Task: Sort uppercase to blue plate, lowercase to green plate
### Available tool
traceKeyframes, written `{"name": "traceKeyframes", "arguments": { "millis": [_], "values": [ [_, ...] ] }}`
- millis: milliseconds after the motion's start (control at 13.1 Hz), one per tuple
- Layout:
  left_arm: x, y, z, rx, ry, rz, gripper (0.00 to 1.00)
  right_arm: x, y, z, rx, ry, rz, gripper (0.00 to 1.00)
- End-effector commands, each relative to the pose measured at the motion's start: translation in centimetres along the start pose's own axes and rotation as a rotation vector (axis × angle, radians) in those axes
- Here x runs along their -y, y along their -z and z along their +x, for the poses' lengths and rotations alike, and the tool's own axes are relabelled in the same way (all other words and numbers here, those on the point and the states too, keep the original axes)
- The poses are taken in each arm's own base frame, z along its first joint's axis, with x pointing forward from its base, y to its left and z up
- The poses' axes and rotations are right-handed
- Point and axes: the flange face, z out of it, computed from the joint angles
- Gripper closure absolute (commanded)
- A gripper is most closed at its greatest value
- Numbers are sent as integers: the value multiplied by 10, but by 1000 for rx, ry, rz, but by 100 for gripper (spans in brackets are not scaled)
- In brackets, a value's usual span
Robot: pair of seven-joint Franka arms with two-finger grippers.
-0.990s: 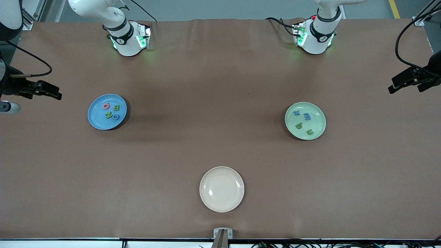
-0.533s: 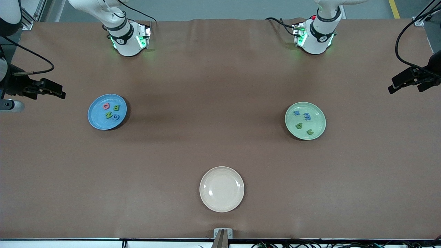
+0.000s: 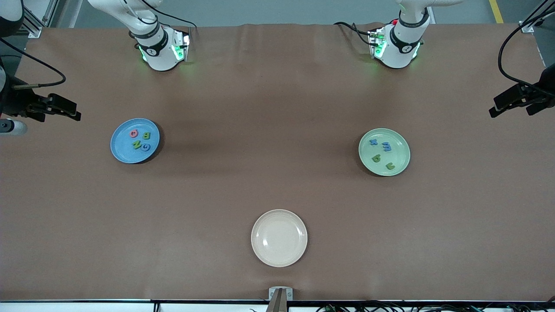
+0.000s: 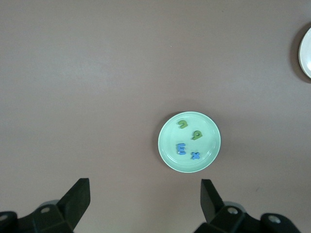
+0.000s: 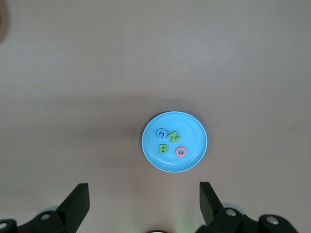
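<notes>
Already sorted: capitals [image 3: 140, 140] on blue plate [image 3: 121, 151], small letters [image 3: 381, 151] on green plate [image 3: 401, 162]; left gripper [image 4: 143, 201] and right gripper [image 5: 143, 201] spread wide, empty, high above those plates.

The right gripper [image 5: 141, 206] hangs high over the brown table [image 5: 73, 73], its two dark fingers [image 5: 75, 204] spread wide apart with nothing between them. Below it, between the fingertips, sits the blue plate [image 5: 194, 126], round and shallow, resting flat on the table. Four foam letters lie together in the plate's middle: a blue G [image 5: 161, 132], a green N [image 5: 173, 137] just beside it, a green B [image 5: 164, 149] and a pink Q [image 5: 180, 152]. The four are close to one another, all inside the rim. A sliver of another plate [image 5: 2, 24] shows at the picture's edge, well apart from the blue one.
</notes>
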Motion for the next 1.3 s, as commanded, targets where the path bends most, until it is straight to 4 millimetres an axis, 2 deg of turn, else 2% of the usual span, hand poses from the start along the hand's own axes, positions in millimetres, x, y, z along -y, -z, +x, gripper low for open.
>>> {"name": "traceKeyframes", "arguments": {
  "millis": [0, 686, 1219],
  "values": [
    [0, 6, -6, 0, -4, -5, 0, 0, 3, -11, -12, 3, -7, 0],
    [-1, 9, -5, -12, -6, -2, 0, -2, 6, -14, -18, -1, -8, 0],
    [-28, 12, -2, -22, -63, 45, 0, -1, 6, -21, -16, -2, -8, 0]
  ]
}}
